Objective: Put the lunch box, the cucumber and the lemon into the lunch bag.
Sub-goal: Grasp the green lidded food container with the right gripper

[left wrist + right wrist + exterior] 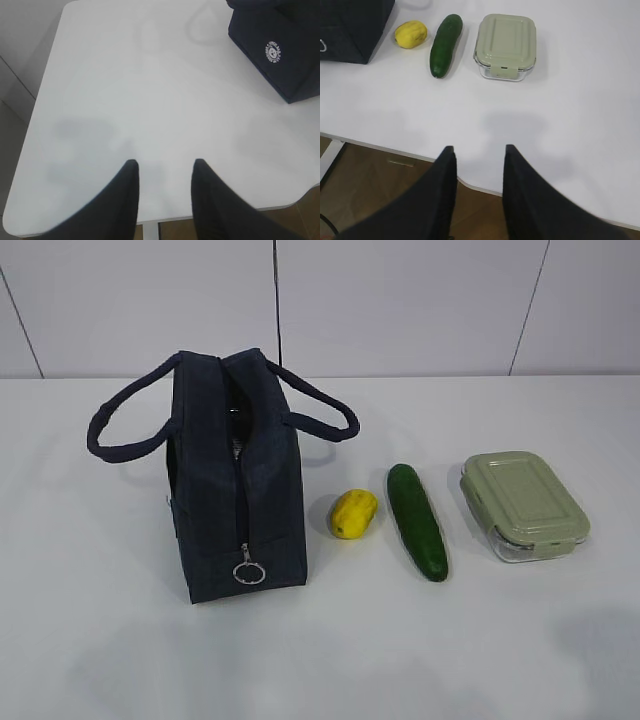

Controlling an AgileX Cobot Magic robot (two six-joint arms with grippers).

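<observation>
The navy lunch bag (238,480) stands upright left of centre, its zipper run down the near end with the ring pull (249,572) near the bottom. The yellow lemon (353,513), the dark green cucumber (417,521) and the green-lidded lunch box (523,504) lie in a row to its right. The right wrist view shows the lemon (411,34), cucumber (445,45) and lunch box (505,46). My right gripper (477,148) is open and empty at the near table edge. My left gripper (165,163) is open and empty, with the bag (280,45) at its far right.
The white table (120,640) ends at its near edge (375,145) under the right gripper and at its left edge (30,125) in the left wrist view. A grey panelled wall stands behind. Neither arm shows in the exterior view.
</observation>
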